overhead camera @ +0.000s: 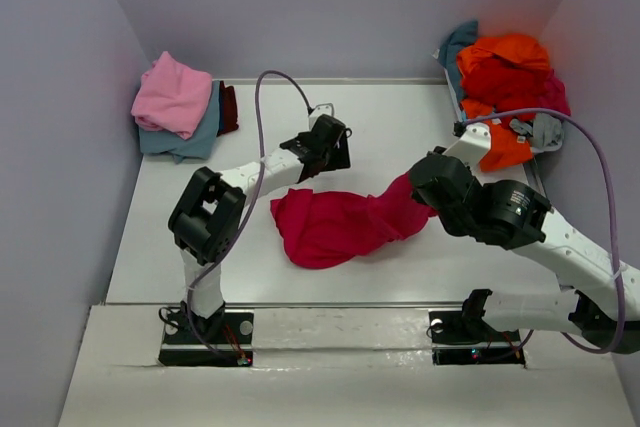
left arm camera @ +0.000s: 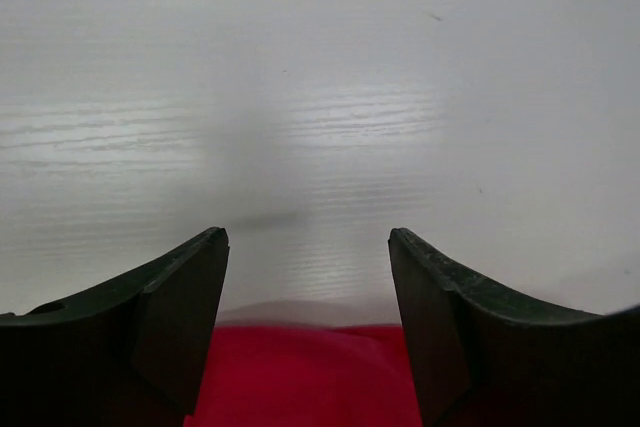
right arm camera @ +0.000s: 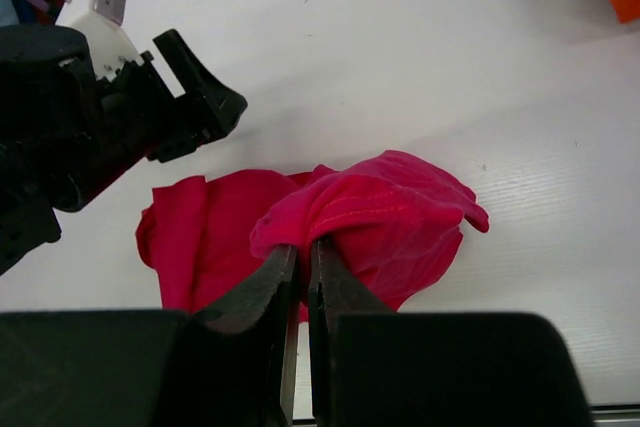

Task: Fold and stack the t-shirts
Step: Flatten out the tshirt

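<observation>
On worktop: right claw pinched on red tee; left claw wide, empty. Drop left onto opposite edge, then stretch flat.

Ahead of the left fingers, bare table; beneath them, bunched magenta-red tee. Up-left of the right fingers, left gripper in the way.
</observation>
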{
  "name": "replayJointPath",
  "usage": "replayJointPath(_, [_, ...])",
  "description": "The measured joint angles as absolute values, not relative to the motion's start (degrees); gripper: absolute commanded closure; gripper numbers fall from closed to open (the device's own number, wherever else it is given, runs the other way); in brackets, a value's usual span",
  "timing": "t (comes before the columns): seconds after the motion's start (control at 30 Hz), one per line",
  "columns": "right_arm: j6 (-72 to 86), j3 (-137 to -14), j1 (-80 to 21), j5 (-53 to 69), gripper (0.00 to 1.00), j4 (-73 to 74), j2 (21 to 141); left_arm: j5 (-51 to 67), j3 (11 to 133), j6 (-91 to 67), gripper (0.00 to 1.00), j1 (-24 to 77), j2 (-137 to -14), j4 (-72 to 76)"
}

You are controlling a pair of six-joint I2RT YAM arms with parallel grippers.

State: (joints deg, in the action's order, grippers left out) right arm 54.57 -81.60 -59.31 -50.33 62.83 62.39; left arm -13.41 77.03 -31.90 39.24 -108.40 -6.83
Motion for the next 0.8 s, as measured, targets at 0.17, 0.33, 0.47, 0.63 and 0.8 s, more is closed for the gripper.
replayJointPath(0.17, [54.89, -81.58, -59.31, -50.30, 0.93, 62.83, 62.39, -11.51, 77.17, -31.51, 0.25, 39.27, -108.57, -5.72])
replayJointPath(0.33, [54.83, -81.58, -59.31, -50.28, 0.93, 62.65, 63.05, -8.88, 69.95, -31.57, 0.31, 39.42, -108.57, -4.93])
replayJointPath(0.47, [54.61, -81.60, -59.31, -50.11, 0.93, 62.50, 63.88, -7.49, 67.05, -31.62, 0.31, 40.58, -108.01, -4.05])
replayJointPath(0.63, [54.22, -81.58, -59.33, -49.89, 0.93, 62.35, 64.66, -6.87, 64.82, -31.90, 0.43, 43.92, -106.78, -2.55])
replayJointPath(0.8, [54.15, -81.58, -59.33, -49.69, 0.93, 62.13, 64.97, -6.63, 62.35, -32.93, 0.72, 46.04, -104.99, -2.57])
